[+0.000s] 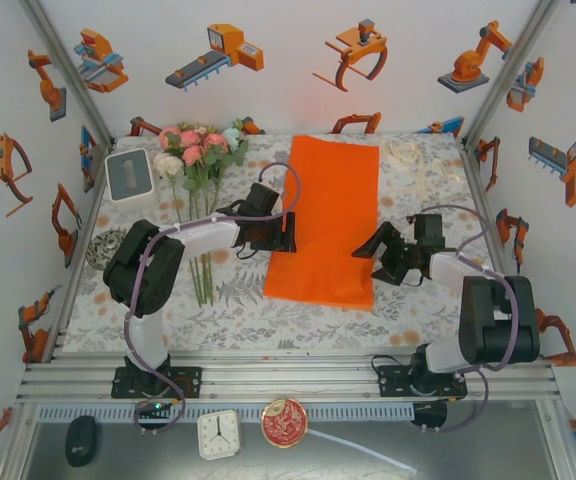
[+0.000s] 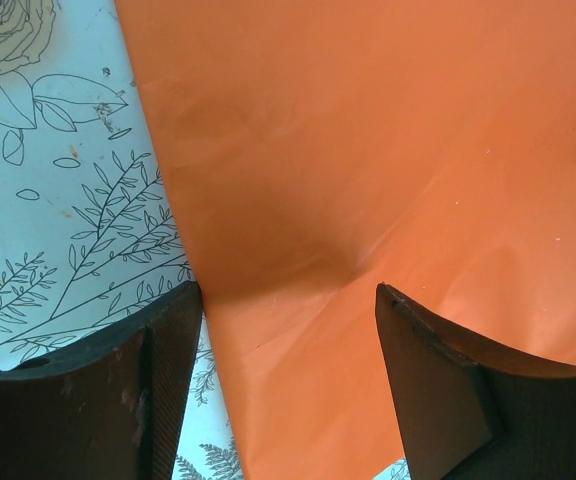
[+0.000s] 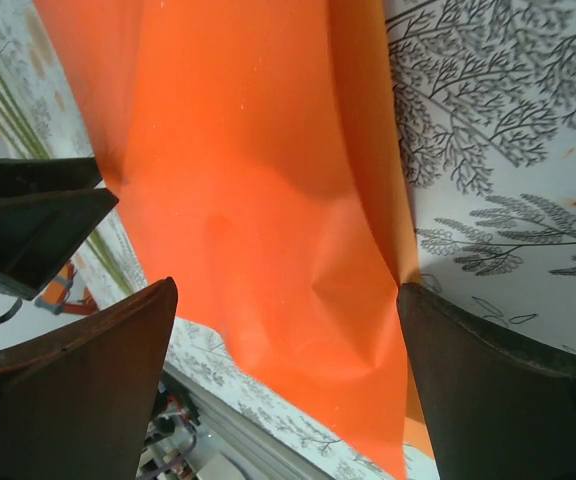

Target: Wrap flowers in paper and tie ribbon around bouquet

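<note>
The orange paper [image 1: 328,220] lies flat in the middle of the table. My left gripper [image 1: 285,238] sits at its left edge, open. In the left wrist view the left gripper [image 2: 288,287] straddles that edge of the paper [image 2: 368,150], one finger [image 2: 158,380] over the cloth and the other [image 2: 438,380] pressing a crease into the sheet. My right gripper [image 1: 367,252] is at the sheet's right edge, open. In the right wrist view the right gripper [image 3: 288,287] spans the paper [image 3: 248,180]. The flowers [image 1: 200,150] lie at the back left, stems toward me. The ribbon [image 1: 408,160] lies at the back right.
A white box [image 1: 128,175] stands at the back left and a round dish [image 1: 103,250] near the left edge. On the shelf in front of the table are a black mouse [image 1: 81,440], a small clock [image 1: 218,435] and a red round lid [image 1: 284,422].
</note>
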`<action>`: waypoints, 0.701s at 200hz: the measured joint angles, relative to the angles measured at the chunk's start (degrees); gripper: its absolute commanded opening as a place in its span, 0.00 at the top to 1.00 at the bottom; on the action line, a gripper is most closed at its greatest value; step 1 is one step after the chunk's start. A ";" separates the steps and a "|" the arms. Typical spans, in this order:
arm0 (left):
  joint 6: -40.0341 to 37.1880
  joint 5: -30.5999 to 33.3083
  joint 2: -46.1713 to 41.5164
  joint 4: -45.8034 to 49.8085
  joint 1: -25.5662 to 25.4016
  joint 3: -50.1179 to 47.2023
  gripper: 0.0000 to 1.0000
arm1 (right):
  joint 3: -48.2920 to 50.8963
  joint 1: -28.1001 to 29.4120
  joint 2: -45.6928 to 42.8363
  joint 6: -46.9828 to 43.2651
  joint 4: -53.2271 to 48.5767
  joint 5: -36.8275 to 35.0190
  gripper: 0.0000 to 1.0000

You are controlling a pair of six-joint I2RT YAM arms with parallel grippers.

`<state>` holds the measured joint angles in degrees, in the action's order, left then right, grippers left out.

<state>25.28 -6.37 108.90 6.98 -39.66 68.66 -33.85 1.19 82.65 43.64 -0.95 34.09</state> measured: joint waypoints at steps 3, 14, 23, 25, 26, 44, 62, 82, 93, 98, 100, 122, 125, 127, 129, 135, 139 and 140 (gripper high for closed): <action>0.00 -0.02 0.00 0.00 0.00 0.00 0.35 | 0.24 0.00 -0.09 0.24 0.24 0.39 0.21; 0.00 0.00 0.00 0.00 0.00 0.00 0.35 | 1.27 0.09 -0.33 1.49 1.07 1.49 0.23; 0.00 0.00 0.00 -0.02 0.00 0.00 0.35 | 2.10 0.15 -0.87 2.19 1.33 2.19 0.24; 0.00 0.00 0.00 -0.02 0.00 0.00 0.35 | 2.27 0.15 -1.05 2.34 1.29 2.36 0.24; 0.00 0.00 0.00 -0.02 0.00 0.00 0.34 | 2.32 0.15 -1.11 2.40 1.31 2.40 0.24; 0.00 -0.02 0.00 -0.07 0.00 0.00 0.35 | 3.21 0.15 -3.21 3.45 1.27 2.80 0.28; 0.13 -0.13 0.02 -0.11 0.00 0.00 0.34 | 3.87 0.15 -5.49 5.22 2.86 3.23 0.42; 0.39 -0.17 0.00 -0.50 0.00 -0.07 0.30 | 4.63 0.15 -6.62 8.04 5.84 3.93 0.61; 0.44 -0.15 -0.17 -1.22 0.00 -0.42 0.27 | 4.85 0.15 -6.60 9.05 6.95 4.02 0.77; 0.44 -0.11 -0.50 -1.40 0.02 -0.68 0.26 | 4.90 0.15 -6.58 9.29 7.26 4.04 0.83; 0.46 -0.09 -0.61 -1.53 0.02 -0.87 0.26 | 4.90 0.15 -6.58 9.57 7.28 3.96 0.87; -0.20 0.48 -4.83 -1.81 0.04 -3.87 0.25 | 4.96 0.15 -6.36 11.06 8.09 3.80 1.00; -0.57 0.50 -5.86 -1.92 -0.02 -4.46 0.25 | 4.96 0.15 -6.27 11.02 8.17 3.76 1.00; -0.76 0.52 -6.51 -2.16 -0.07 -4.90 0.25 | 4.96 0.15 -6.27 11.10 8.22 3.72 1.00; -0.94 0.59 -7.39 -2.23 -0.04 -5.35 0.25 | 4.96 0.17 -6.23 11.23 8.22 3.69 1.00; -1.88 0.50 -9.73 -2.84 -0.13 -6.60 0.25 | 4.96 0.20 -6.16 11.54 8.31 3.56 1.00; -2.67 0.13 -11.69 -3.45 -0.39 -7.48 0.25 | 4.96 0.20 -6.16 11.85 8.33 3.37 1.00; -2.80 0.11 -11.98 -3.65 -0.44 -7.61 0.24 | 4.96 0.20 -6.16 11.93 8.31 3.32 1.00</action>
<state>22.48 -6.26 96.92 3.33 -40.10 61.06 -28.88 1.39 76.49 55.57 7.35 37.41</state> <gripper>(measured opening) 0.752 0.005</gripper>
